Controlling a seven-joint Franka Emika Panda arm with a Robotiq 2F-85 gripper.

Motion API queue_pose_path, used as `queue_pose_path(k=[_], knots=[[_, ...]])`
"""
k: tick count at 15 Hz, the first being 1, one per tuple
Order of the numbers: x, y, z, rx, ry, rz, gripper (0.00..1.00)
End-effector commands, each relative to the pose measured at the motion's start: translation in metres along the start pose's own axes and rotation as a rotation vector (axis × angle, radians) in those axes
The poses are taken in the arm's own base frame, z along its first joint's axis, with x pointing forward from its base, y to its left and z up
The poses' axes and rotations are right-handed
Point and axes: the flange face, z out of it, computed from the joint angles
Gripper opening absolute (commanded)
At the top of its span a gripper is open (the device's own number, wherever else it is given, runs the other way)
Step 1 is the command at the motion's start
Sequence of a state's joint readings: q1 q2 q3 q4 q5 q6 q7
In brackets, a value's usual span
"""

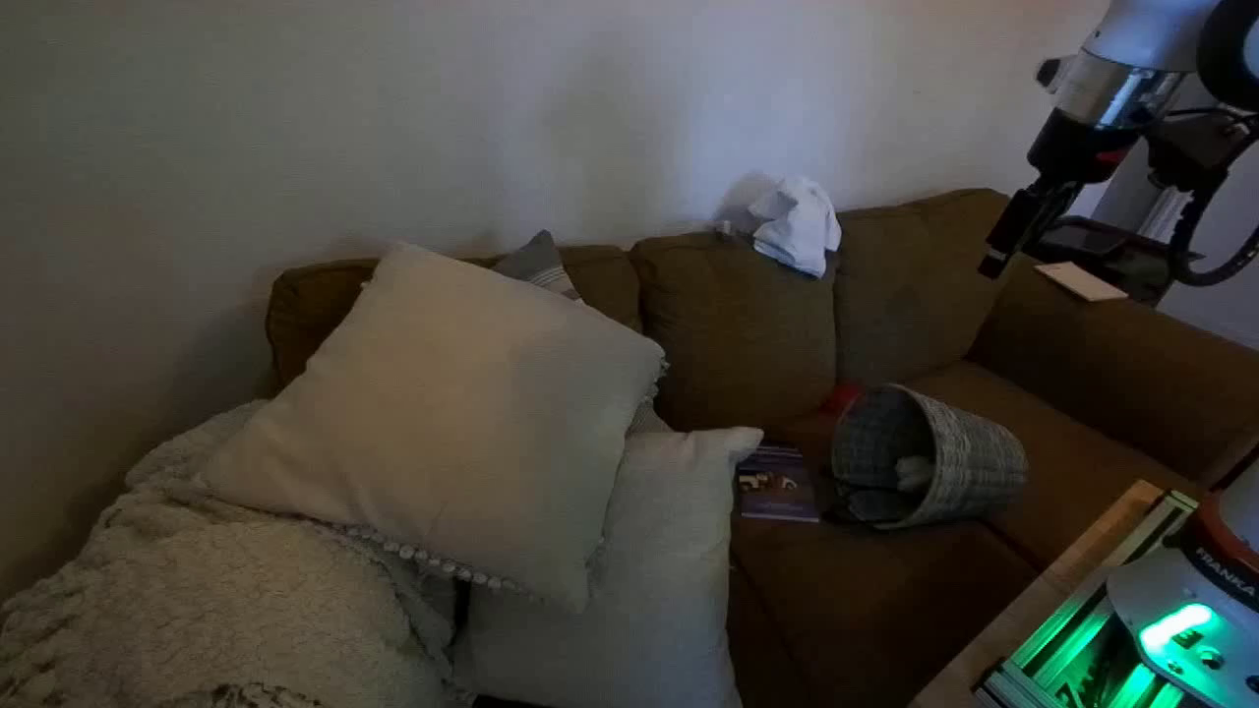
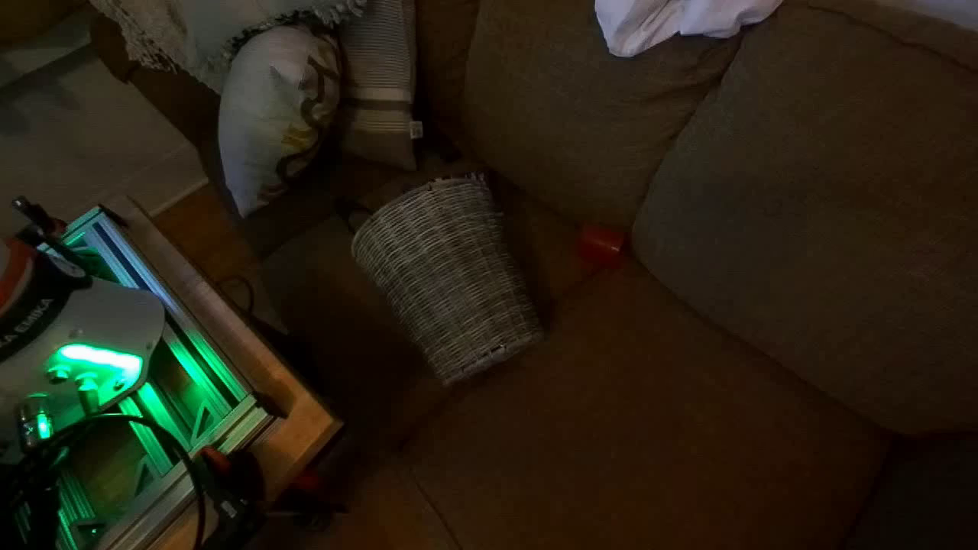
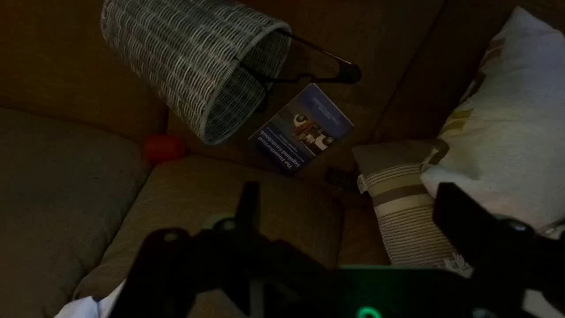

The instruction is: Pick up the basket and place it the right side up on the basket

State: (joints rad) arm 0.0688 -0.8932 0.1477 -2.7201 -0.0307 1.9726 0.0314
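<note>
Just beside the open mouth of a wicker basket (image 3: 190, 53), on the seat of a brown sofa (image 2: 626, 397), lies a Legoland guidebook (image 3: 304, 128). Also near the basket, at the crease below the back cushions (image 2: 802, 214), sits a red cup-like object (image 3: 165, 148). A wooden table (image 2: 306, 431) bearing the robot's base (image 2: 114, 317) stands along the front of the seat. Past the book come a black remote-like object (image 3: 340, 179), a striped pillow (image 3: 406, 212) and a white patterned pillow (image 3: 503, 119); farther along that way, a cream pillow (image 1: 462, 413) with pompom trim leans over a fleece blanket (image 1: 246, 600). A white cloth (image 1: 799, 226) drapes over the sofa's back.

The basket itself rests on its side, mouth towards the pillows. Raised over the sofa and well apart from the basket is the gripper (image 3: 349, 184), its fingers (image 3: 249, 203) spread wide in the wrist view; there the basket lies up and to the left of the gap between them.

The top edge of that view cuts off part of the basket. A thin dark frame (image 3: 348, 73) juts out past the rim; whether it is a handle or a separate piece cannot be told. In an exterior view a pale patch (image 1: 915, 472) inside the mouth is too dim to name. In an exterior view the woven wall (image 2: 451, 283) hides the opening.
</note>
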Motion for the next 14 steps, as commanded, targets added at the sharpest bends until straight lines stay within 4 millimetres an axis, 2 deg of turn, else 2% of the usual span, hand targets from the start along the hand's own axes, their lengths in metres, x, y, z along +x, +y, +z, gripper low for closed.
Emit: queue_pose_path(k=[1,7,9,14], knots=[[0.0,0.0,-0.001,0.0,-0.001,0.0,1.0],[0.003,-0.001,0.003,-0.018,-0.004,0.01,1.0],[0.018,0.004,0.048,-0.017,-0.099,0.046,1.0],[0.033,0.018,0.15,-0.133,-0.208,0.136,1.0]])
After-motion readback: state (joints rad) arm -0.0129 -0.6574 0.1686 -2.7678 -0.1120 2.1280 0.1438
